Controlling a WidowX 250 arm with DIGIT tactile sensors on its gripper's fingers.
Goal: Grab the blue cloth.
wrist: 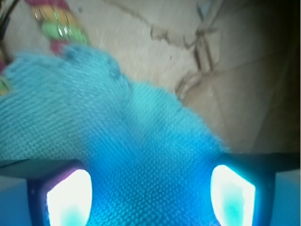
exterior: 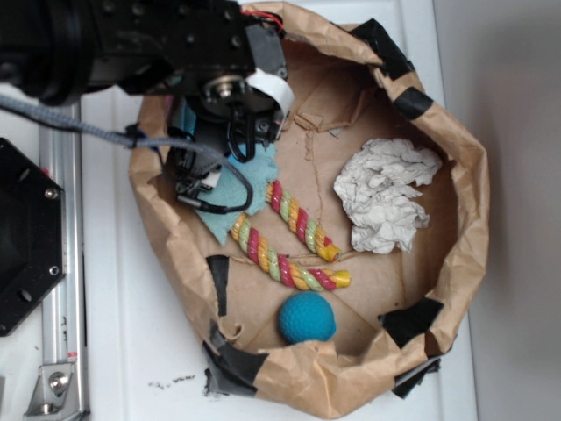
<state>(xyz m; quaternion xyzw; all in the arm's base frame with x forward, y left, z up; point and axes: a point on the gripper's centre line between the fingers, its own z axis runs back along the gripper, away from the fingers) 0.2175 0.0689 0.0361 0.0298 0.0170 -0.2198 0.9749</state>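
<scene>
White tabletop (exterior: 123, 351) carries a taped brown paper bag nest (exterior: 465, 237), and the gripper (wrist: 150, 188) is down inside its left part. Its jaws stand apart, straddling the blue cloth (wrist: 117, 141), which lies flat on the paper floor. The grasp step is in hand; next comes closing and lifting. The cloth's long axis seems to run toward the striped rope (exterior: 298, 219). Farther off lie a paper wad (exterior: 386, 197) and teal ball (exterior: 307, 317).

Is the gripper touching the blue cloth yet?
Cannot tell. In the wrist view the blue cloth fills the space between both fingers, very close, but no contact line shows. Exterior view: the gripper hides it.
</scene>
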